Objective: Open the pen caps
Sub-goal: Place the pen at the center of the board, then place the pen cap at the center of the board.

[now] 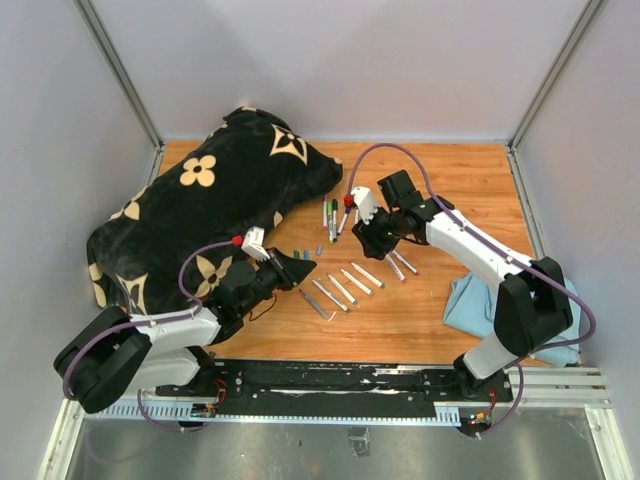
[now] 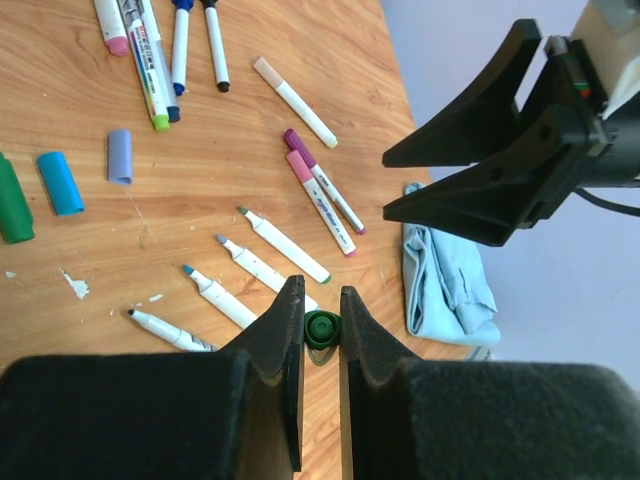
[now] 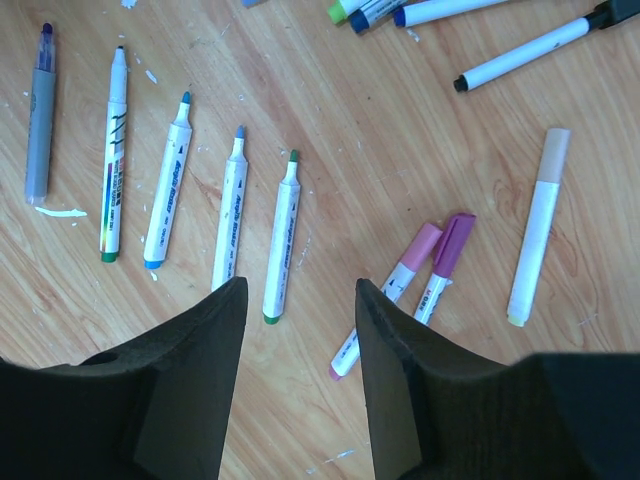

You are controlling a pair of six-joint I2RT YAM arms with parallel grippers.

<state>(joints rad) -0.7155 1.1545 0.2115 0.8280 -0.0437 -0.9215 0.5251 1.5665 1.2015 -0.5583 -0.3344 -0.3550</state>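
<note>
My left gripper (image 2: 322,300) is shut on a dark green pen cap (image 2: 322,330), held end-on well above the wood. In the top view the left gripper (image 1: 300,262) hovers left of a row of uncapped markers (image 1: 345,285). My right gripper (image 3: 300,290) is open with nothing between its fingers, above the table between an uncapped green-tipped marker (image 3: 283,235) and two capped ones with a pink cap (image 3: 420,245) and a purple cap (image 3: 455,240). A beige-capped marker (image 3: 540,225) lies to the right. Loose green (image 2: 12,200), blue (image 2: 60,182) and lavender (image 2: 119,156) caps lie apart.
A black cushion with cream flower prints (image 1: 210,210) fills the back left. A light blue cloth (image 1: 475,305) lies at the right near the right arm's base. More capped markers (image 1: 332,215) lie in a cluster behind the right gripper (image 1: 368,232).
</note>
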